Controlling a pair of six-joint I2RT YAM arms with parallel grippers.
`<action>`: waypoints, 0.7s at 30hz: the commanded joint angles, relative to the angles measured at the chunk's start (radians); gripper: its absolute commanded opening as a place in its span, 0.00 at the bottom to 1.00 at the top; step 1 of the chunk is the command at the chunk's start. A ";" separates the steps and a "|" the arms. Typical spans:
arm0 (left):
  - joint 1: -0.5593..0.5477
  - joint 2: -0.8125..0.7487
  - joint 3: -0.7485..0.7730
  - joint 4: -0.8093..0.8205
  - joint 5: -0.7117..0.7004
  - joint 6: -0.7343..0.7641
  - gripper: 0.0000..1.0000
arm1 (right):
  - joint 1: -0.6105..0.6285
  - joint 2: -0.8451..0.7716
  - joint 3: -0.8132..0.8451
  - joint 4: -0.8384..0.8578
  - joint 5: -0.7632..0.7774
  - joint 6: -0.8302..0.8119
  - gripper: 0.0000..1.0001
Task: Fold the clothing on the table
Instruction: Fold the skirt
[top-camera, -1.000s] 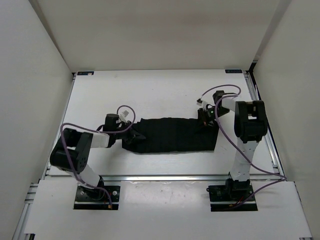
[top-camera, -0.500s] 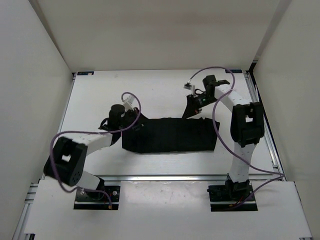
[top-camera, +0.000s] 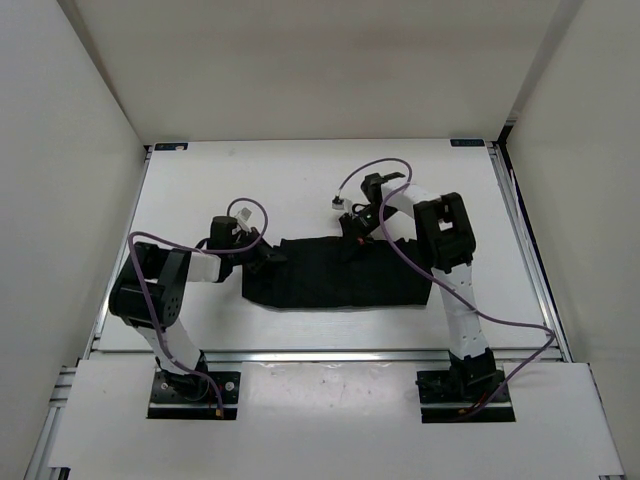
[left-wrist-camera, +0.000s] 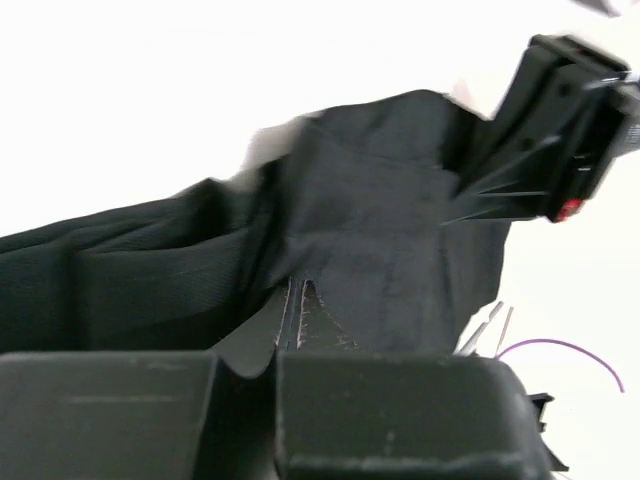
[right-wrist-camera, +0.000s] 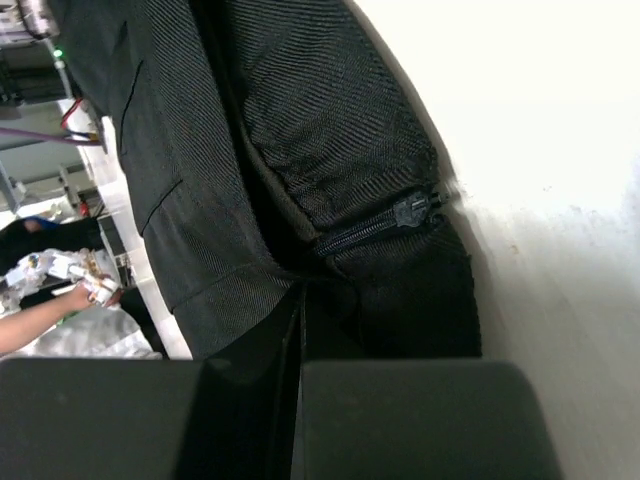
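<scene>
While the clothing (top-camera: 345, 275) lies across the middle of the table (top-camera: 300, 180), it forms a dark band running left to right, slightly nearer the near edge than the far edge and well clear of both side rails. The left hand (top-camera: 262, 257) sits at the left end of the band, with its fingers (left-wrist-camera: 380, 400) pressed together on a pinch of black fabric. The cloth rises from this grip in ridges and folds. The right hand (top-camera: 352, 232) sits at the far edge of the band, about midway along its length. Its fingers (right-wrist-camera: 420, 420) are likewise closed, with a fold of the weave drawn into the narrow gap between them. A zipper (right-wrist-camera: 385, 225) runs through the fabric just beyond that grip, beside the white table surface. A purple cable (top-camera: 375, 168) loops above the right arm, and a second one arcs over the left arm.
</scene>
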 joint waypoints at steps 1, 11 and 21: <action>0.024 0.011 0.012 -0.075 0.012 0.085 0.00 | 0.005 -0.029 0.009 0.043 0.149 0.057 0.00; -0.025 -0.234 0.185 -0.197 -0.075 0.201 0.00 | -0.043 -0.573 -0.212 0.103 0.125 0.102 0.00; -0.345 -0.199 0.368 -0.472 -0.118 0.537 0.54 | -0.390 -0.925 -0.766 0.118 0.200 0.184 0.99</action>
